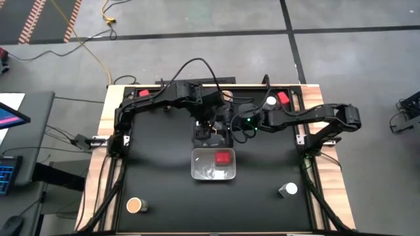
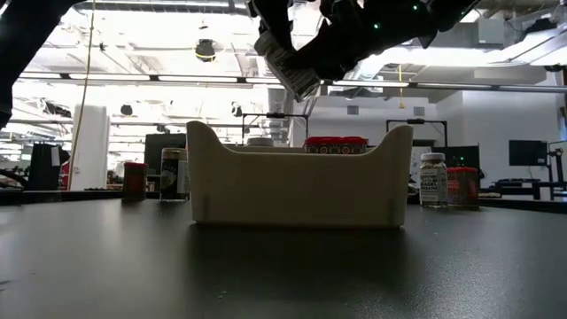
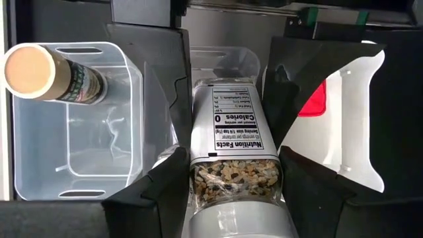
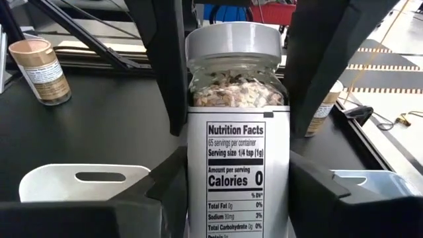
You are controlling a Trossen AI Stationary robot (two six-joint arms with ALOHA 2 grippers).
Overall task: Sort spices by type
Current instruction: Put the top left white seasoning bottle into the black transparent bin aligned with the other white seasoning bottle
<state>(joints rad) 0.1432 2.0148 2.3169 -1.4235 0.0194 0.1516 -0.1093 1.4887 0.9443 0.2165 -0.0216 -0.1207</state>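
The left gripper (image 3: 234, 192) pinched one end of a white-capped spice jar (image 4: 234, 132) above the bins (image 1: 213, 165), and the right gripper (image 4: 234, 192) clasped the other end, so the jar's long axis bridged the two, tilted.

Bright ceiling lights (image 2: 177, 78) overhead — arms silhouetted — wrist views sharp.
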